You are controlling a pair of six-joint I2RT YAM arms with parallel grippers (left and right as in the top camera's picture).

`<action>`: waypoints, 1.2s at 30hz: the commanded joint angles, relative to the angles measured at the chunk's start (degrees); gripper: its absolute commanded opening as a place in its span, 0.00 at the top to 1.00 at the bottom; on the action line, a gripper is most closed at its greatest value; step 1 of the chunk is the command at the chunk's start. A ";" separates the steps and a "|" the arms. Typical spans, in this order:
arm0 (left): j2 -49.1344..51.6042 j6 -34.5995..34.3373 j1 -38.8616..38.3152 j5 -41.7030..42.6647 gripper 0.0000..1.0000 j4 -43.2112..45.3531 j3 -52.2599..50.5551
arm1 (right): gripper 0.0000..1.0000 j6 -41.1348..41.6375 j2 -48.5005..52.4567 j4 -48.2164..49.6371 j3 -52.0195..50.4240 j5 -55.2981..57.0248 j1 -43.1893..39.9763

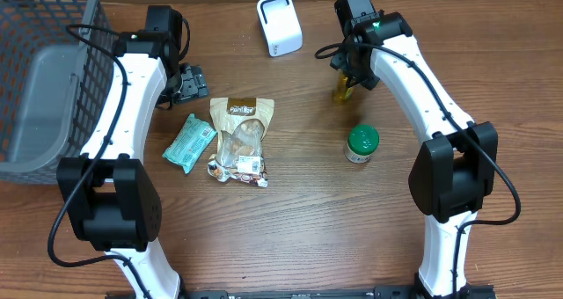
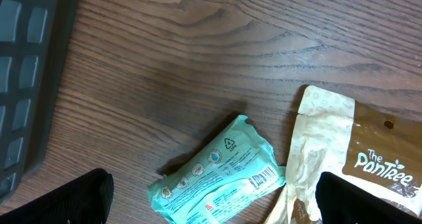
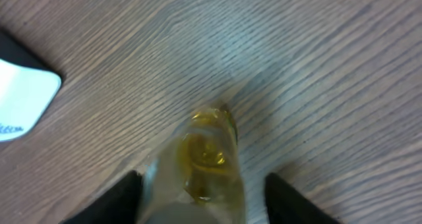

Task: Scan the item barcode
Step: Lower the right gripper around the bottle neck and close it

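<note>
Yellow bottle (image 3: 211, 151) between parted right claw (image 3: 203, 183), white scanner (image 1: 279, 24) near, green-lidded jar (image 1: 361, 143) beside; left claw (image 2: 214, 184) open

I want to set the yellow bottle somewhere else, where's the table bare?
Bare wood lies between the snack bag and the green-lidded jar, and across the near side of the table. It's crowded left, around the teal packet beside the bag.

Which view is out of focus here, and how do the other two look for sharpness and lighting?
Right wrist: soft throughout, the yellow bottle is a smear with no readable detail. Left wrist: sharp, the print on the teal packet is legible. Overhead: crisp, with even light and no strong glare on the table.
</note>
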 commanded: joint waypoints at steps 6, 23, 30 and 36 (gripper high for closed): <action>0.44 0.87 -0.09 -0.76 0.00 0.02 1.09 | 0.48 -1.79 0.17 -0.15 -0.59 -1.81 0.02; 0.44 0.87 -0.09 -0.76 0.00 0.02 1.09 | 0.35 -16.39 0.17 0.66 -0.59 -1.57 0.02; 0.44 0.87 -0.09 -0.76 0.00 0.02 1.09 | 0.30 -16.37 0.17 2.23 -0.59 -1.57 0.02; 0.44 0.87 -0.09 -0.76 0.00 0.02 1.09 | 0.35 -16.37 0.17 2.27 -0.61 -1.57 0.02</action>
